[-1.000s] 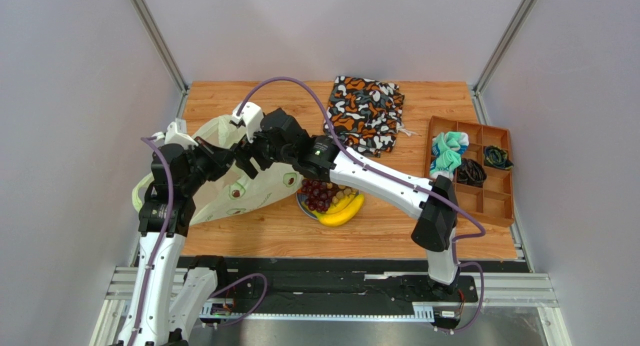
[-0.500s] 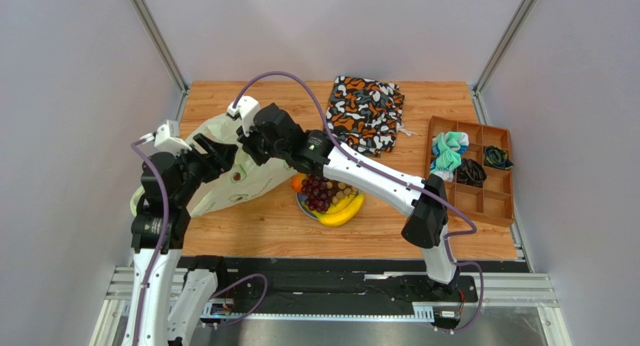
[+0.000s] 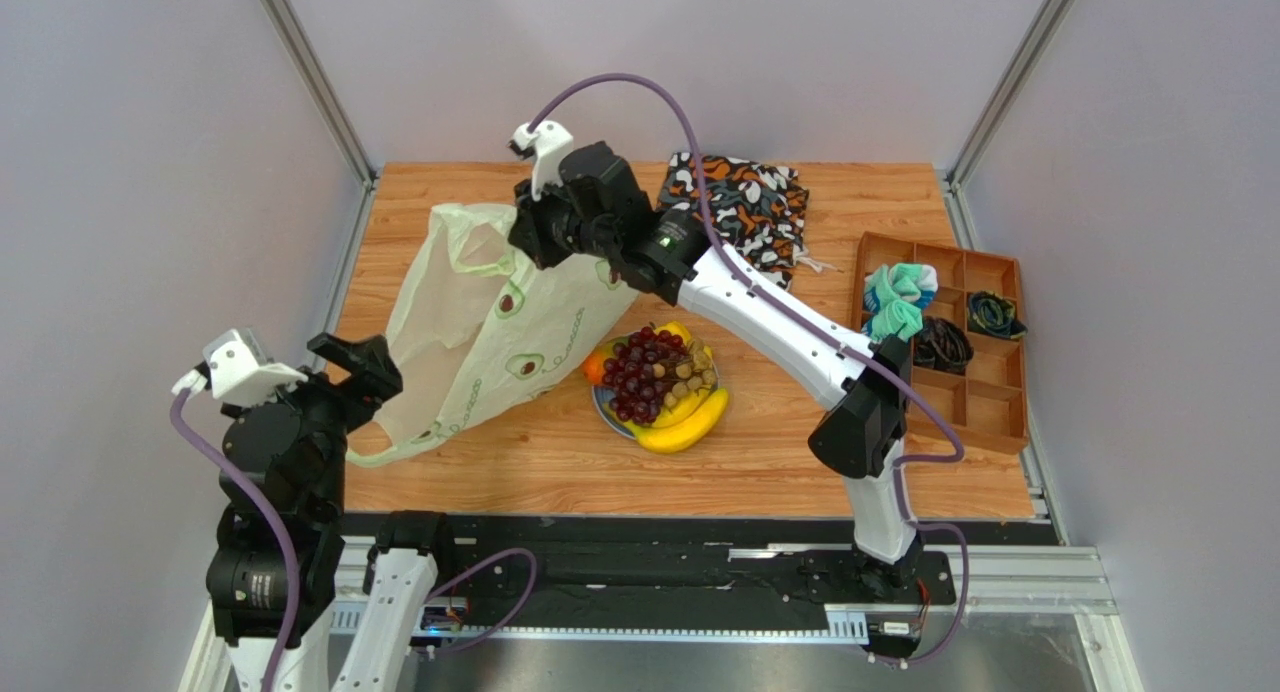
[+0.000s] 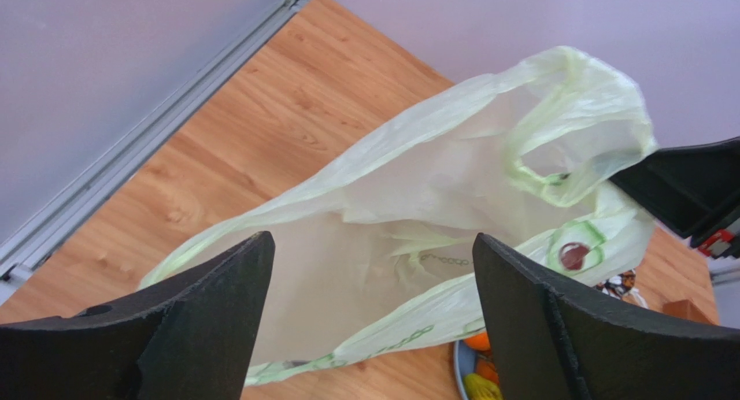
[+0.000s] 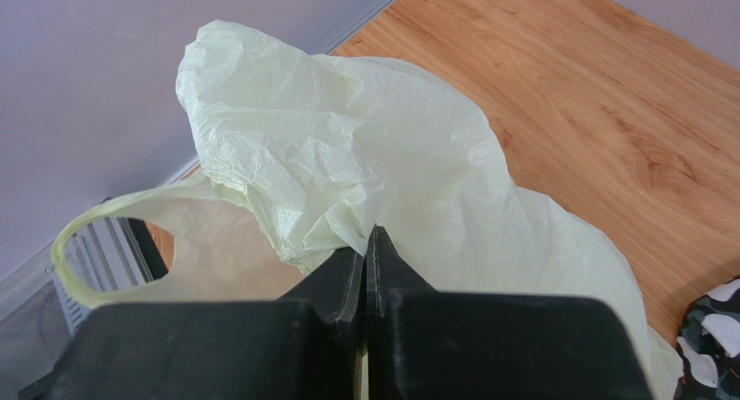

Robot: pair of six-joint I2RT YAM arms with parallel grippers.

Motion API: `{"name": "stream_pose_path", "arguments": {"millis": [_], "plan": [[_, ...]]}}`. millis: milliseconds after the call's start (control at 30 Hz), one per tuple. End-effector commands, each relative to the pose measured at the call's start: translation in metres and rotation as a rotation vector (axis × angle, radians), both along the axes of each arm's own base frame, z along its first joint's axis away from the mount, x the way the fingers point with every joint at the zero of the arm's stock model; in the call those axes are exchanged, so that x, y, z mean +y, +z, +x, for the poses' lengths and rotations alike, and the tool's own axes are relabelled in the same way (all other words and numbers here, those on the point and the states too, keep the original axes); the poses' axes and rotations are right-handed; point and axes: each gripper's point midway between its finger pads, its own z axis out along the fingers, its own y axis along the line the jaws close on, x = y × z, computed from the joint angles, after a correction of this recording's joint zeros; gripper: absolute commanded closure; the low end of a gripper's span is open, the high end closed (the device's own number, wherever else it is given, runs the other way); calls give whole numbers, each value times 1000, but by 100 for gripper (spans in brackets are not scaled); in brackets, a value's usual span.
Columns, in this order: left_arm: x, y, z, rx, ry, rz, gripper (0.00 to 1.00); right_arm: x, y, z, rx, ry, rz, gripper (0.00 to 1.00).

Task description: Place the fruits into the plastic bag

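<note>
The plastic bag (image 3: 478, 329) is seen spread on the table just left of the blue plate (image 3: 606, 412), with its upper part held up off the wood behind and to the left of the plate. A fold of the bag (image 5: 347, 148) is pinched by the right gripper (image 5: 372, 237), whose fingers are pressed fully together on the thin film; in the top view this gripper (image 3: 538, 245) is found above the bag, beyond the plate's far left side. One handle loop (image 5: 82, 235) is left hanging free below the pinch.

The left gripper (image 3: 361, 370) is held well to the left of the plate, nearer the table's front edge, with its fingers (image 4: 217, 287) spread wide and nothing gripped between them; the bag (image 4: 417, 218) is only viewed past them.

The fruits are all found on the plate: dark grapes (image 3: 646, 380) are piled in the middle, bananas (image 3: 691, 419) are laid along the right front rim, and an orange (image 3: 597, 365) is set at the left rim, next to the bag.
</note>
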Motion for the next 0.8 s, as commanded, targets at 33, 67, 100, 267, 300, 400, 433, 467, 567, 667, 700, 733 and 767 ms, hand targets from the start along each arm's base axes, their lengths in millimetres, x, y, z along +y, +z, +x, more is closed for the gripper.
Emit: {"name": "stream_pose_path", "arguments": {"millis": [33,67,100,267,300,400,433,467,567,667,700,733,767], "plan": [[20,-47,-29,168,139,-36,2,-20,27,38,20,-32,141,100],[19,-56,-32,186,148,-63,1,-22,26,41,29,-33,149,100],[17,-64,-33,189,145,-76,1,-28,25,47,34,-32,155,100],[4,-78,-23,192,108,-158,1,-42,17,55,42,-21,163,100],[3,-79,-20,188,101,-163,1,-47,14,58,48,-25,162,100],[-8,-79,1,156,45,-186,1,-56,9,63,59,-27,165,100],[-17,-77,7,148,0,-204,1,-58,7,64,65,-26,168,100],[-22,-71,18,120,-27,-215,1,-60,8,64,66,-20,170,100],[-33,-64,40,119,-86,-234,1,-69,4,68,73,-33,168,100],[-23,-58,54,119,-58,-235,1,-76,4,71,79,-37,175,100],[-22,-59,57,131,-61,-243,1,-77,2,72,84,-39,173,100],[-11,-60,59,137,-17,-240,1,-79,2,72,84,-41,175,100],[-7,-63,60,149,-5,-244,1,-80,1,73,88,-42,175,100]]}}
